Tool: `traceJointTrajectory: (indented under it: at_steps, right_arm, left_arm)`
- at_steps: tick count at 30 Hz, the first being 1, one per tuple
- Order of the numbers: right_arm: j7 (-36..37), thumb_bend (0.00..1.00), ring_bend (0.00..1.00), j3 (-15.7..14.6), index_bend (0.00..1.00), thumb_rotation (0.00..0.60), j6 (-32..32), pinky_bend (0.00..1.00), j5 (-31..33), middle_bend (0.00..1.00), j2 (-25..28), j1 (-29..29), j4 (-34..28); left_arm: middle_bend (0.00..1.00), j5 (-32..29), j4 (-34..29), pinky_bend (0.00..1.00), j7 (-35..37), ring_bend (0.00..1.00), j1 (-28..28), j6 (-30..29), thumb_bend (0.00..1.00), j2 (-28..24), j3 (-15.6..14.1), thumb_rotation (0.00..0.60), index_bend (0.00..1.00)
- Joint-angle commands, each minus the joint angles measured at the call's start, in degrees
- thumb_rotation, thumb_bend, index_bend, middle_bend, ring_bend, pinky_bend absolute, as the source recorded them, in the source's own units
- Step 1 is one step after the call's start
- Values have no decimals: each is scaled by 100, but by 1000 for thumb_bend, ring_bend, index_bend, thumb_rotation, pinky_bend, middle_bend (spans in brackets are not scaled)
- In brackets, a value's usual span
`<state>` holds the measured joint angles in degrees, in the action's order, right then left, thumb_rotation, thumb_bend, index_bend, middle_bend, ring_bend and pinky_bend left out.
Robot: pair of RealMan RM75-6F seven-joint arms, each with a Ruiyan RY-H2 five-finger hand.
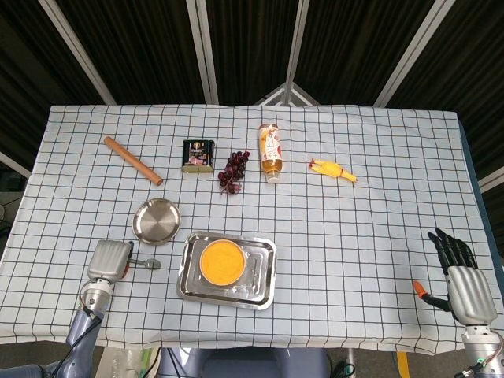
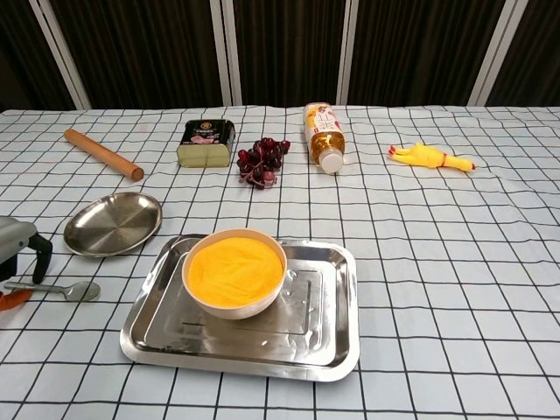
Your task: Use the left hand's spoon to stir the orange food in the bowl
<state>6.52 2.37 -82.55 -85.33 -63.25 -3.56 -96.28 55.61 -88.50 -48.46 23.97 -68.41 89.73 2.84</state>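
Observation:
A white bowl of orange food sits in the left half of a steel tray near the table's front edge. Left of the tray lies a metal spoon, its bowl resting on the cloth. The handle runs under my left hand, between a dark finger and the orange thumb tip, which pinch it. My right hand hovers at the table's front right corner, fingers spread and holding nothing; the chest view does not show it.
A small steel plate lies just behind the spoon. Along the back stand a rolling pin, a dark tin, grapes, a lying bottle and a rubber chicken.

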Motion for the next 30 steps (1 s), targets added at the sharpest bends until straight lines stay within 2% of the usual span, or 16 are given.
traceJointTrajectory:
  at_steps: [1, 8, 13, 20, 26, 30]
  right_arm:
    - [0, 339, 0, 1, 0, 600, -6, 0, 0, 0, 4, 3, -4]
    - [3, 339, 0, 2, 0, 600, -1, 0, 4, 0, 2, 3, -3]
    - [10, 339, 0, 7, 0, 600, -5, 0, 9, 0, 2, 5, -3]
    - [10, 339, 0, 2, 0, 600, -15, 0, 1, 0, 7, 13, -10]
    - [6, 339, 0, -5, 0, 600, -12, 0, -16, 0, 6, 11, -26]
    - [-4, 339, 0, -12, 0, 600, 1, 0, -16, 0, 9, 9, -36]
  left_arm:
    - [1000, -7, 28, 1000, 15, 1000, 3, 7, 509, 19, -20, 600, 522]
    - [1000, 15, 29, 1000, 53, 1000, 6, -32, 527, 12, -36, 600, 545]
    - [1000, 226, -232, 1000, 103, 1000, 13, -162, 528, -121, -51, 600, 550]
    - [1000, 487, -1206, 1000, -166, 1000, 109, -399, 528, -673, 5, 600, 549]
    - [1000, 263, -2045, 1000, -646, 1000, 302, -513, 527, -1110, 215, 600, 549]
    - [1000, -180, -2412, 1000, -1113, 1000, 536, -557, 527, -1167, 420, 600, 548]
